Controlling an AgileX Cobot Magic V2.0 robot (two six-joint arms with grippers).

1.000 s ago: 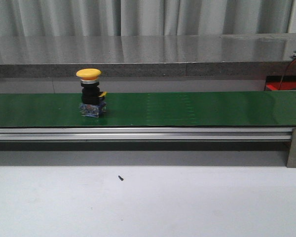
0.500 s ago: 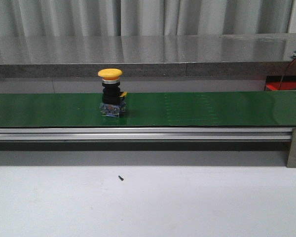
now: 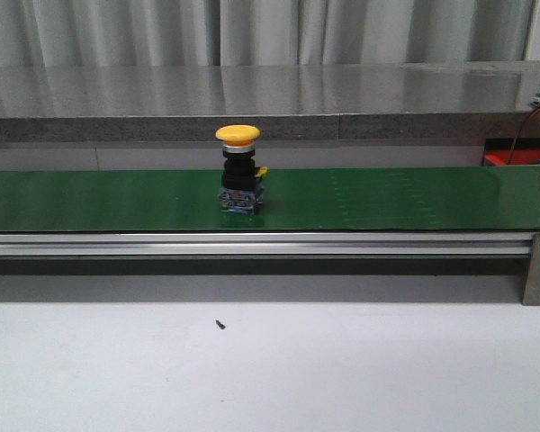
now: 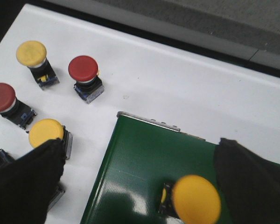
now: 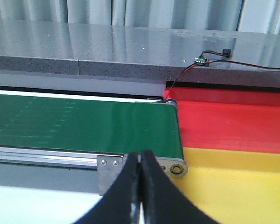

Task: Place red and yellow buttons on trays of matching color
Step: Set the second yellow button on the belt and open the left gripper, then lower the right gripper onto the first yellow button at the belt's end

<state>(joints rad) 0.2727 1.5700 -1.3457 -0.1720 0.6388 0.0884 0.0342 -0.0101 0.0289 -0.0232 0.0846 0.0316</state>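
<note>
I see grey curtains behind a white counter (image 3: 270,369) carrying the green belt (image 3: 387,198). Red tray (image 5: 233,123) and yellow tray (image 5: 242,186) lie just past my right tool (image 5: 140,161), pressed together, empty. My left tool (image 4: 140,186) gapes wide over one yellow button (image 4: 195,199).

green conveyor belt (image 3: 387,198) (aluminium rail (image 3: 252,243) beneath), grey curtain (image 3: 252,31).

1. Even, soft indoor light throughout; shadows are faint.
2. Pale glare streaks the grey ledge (image 3: 270,90) and the belt (image 4: 130,196).
3. The near button (image 4: 196,200) and the dark fingers (image 4: 23,186) blur.
</note>
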